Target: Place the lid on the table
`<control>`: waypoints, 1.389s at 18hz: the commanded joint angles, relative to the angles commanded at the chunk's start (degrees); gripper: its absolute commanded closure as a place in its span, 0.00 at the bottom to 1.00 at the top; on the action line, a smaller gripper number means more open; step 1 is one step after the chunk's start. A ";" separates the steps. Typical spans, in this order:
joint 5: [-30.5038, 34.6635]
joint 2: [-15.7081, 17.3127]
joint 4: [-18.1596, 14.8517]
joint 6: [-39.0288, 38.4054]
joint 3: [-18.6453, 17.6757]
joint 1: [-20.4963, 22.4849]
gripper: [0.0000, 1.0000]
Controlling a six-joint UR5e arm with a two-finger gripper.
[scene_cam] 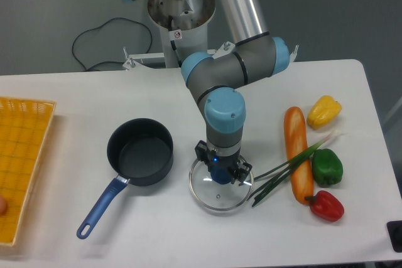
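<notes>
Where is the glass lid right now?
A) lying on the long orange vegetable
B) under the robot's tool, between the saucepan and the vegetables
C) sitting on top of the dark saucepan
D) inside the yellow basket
B: the lid sits below the tool, over the white table, with the open saucepan to one side and the spring onions to the other.
</notes>
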 joint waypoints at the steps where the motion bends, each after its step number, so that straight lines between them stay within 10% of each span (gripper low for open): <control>1: 0.00 -0.18 0.00 -0.35 0.26 0.00 0.50; 25: 0.88 -3.16 0.00 -2.29 2.64 -1.67 0.49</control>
